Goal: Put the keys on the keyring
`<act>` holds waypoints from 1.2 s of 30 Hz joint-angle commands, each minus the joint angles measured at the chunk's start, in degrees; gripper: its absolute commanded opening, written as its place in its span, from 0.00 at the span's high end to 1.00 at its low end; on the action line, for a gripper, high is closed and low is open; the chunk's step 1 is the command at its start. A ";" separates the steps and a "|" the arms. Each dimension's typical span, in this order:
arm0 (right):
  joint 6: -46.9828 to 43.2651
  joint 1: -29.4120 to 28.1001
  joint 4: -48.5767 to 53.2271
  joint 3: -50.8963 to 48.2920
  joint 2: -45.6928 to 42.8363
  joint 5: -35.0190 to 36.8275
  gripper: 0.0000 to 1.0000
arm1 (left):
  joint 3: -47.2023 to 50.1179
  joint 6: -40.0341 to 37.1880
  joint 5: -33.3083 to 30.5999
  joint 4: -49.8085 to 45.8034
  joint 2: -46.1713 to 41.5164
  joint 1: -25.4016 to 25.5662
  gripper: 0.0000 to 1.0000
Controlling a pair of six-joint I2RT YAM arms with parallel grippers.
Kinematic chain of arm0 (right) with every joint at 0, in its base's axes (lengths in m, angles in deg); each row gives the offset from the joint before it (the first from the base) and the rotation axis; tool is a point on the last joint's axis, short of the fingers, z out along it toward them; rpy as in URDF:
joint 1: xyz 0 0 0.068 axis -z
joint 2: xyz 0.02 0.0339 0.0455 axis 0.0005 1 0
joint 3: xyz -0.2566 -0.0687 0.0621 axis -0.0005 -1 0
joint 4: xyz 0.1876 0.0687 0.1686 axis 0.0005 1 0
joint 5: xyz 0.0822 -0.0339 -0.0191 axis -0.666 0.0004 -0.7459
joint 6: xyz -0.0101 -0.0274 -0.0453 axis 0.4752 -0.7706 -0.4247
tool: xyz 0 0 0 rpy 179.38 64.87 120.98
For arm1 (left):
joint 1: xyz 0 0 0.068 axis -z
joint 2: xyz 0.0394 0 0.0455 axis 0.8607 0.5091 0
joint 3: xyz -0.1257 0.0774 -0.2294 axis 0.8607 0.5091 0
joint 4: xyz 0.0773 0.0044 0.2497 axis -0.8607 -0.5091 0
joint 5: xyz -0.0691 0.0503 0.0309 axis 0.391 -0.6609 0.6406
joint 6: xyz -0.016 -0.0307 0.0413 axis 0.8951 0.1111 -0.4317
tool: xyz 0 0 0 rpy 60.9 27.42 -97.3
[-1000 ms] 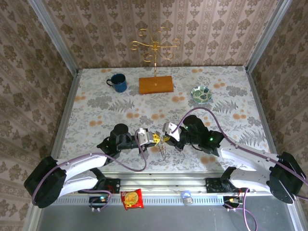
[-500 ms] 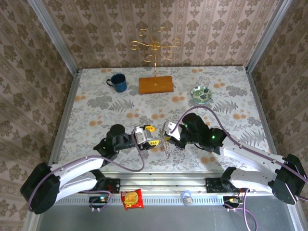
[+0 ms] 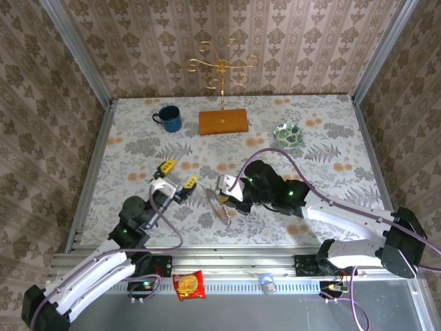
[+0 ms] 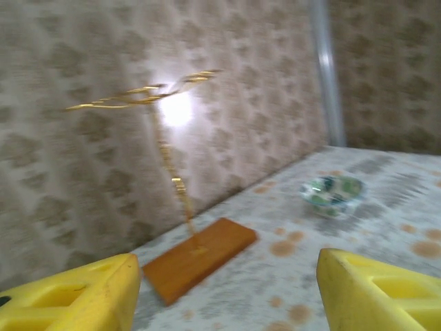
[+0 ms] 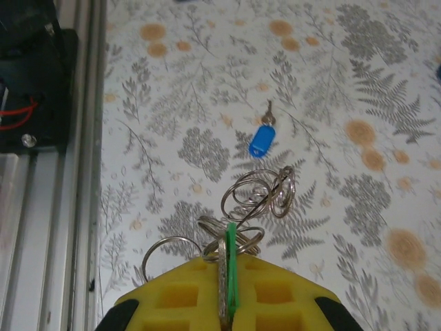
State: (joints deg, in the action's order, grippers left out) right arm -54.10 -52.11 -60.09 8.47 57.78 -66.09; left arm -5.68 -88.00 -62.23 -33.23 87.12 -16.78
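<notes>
The floral-patterned tabletop (image 3: 138,145) carries, along its far edge, a gold wire stand on an orange-brown wooden base (image 3: 223,121), with a dark blue mug (image 3: 169,118) to its left and a green patterned bowl (image 3: 288,134) to its right.

Nearer the arms, the left gripper (image 3: 178,174) is raised above the table, its yellow fingers spread apart and grasping nothing (its wrist camera looks between them toward the stand and bowl).

Just to its right, the right gripper (image 5: 227,272) has its yellow pads clenched on a thin green-headed key (image 5: 232,262) set edge-on beside a metal ring. From that grip hangs the keyring, a tangle of linked silver wire rings (image 5: 260,196).

The small key with a bright blue plastic head (image 5: 262,140) lies flat on the table just beyond the rings, not touching them.
</notes>
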 commanded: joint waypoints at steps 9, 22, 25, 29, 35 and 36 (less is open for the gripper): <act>1.18 3.85 -4.98 -0.13 10.36 -0.89 1.00 | -1.50 7.83 -11.74 -6.77 -0.84 -4.04 0.31; -16.98 8.82 11.51 3.33 15.98 13.70 1.00 | -2.43 9.38 -8.16 -7.13 5.02 -5.65 0.31; -18.86 9.18 12.27 3.95 17.98 16.19 1.00 | -2.39 9.42 -7.31 -7.25 5.80 -6.09 0.31; -20.80 9.66 12.64 4.82 20.32 18.39 1.00 | -2.35 9.78 -6.56 -7.69 6.60 -6.40 0.31; -22.63 10.06 13.29 6.40 24.65 21.97 0.96 | -2.84 10.03 -5.01 -8.95 7.99 -6.83 0.31; -22.70 10.12 13.65 6.80 25.46 22.50 0.95 | -3.11 10.08 -4.71 -9.54 8.31 -6.92 0.31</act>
State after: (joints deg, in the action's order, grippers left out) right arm -74.71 -42.38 -48.61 13.08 81.25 -47.07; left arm -6.62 -79.30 -68.66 -41.60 95.03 -23.21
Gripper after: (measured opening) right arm 0.077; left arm 0.693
